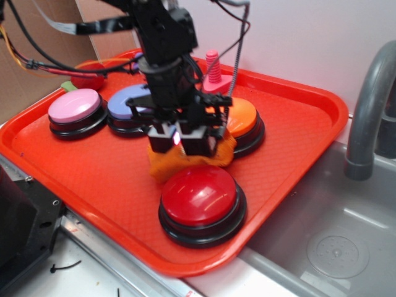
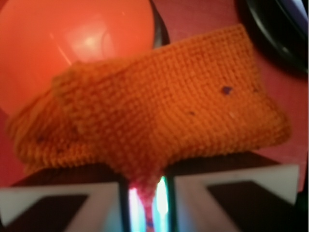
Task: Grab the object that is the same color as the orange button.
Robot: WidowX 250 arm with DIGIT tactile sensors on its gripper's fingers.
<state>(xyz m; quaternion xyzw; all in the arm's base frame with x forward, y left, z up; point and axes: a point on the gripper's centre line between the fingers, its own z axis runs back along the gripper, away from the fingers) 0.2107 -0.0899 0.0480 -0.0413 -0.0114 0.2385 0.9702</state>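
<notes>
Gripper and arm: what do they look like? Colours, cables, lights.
The arm is matte black and boxy, with black cables looping off the top and a red and yellow wire bundle trailing left. The gripper has black fingers with pale faces. In the wrist view the pads look white-edged, with a bright white, green and pink glow between them.

Legible text, labels, brands, numbers, signs: none found in either view. Red tray [image 1: 297, 111], dome buttons and knitted cloth [image 2: 159, 111] carry no readable markings.
</notes>
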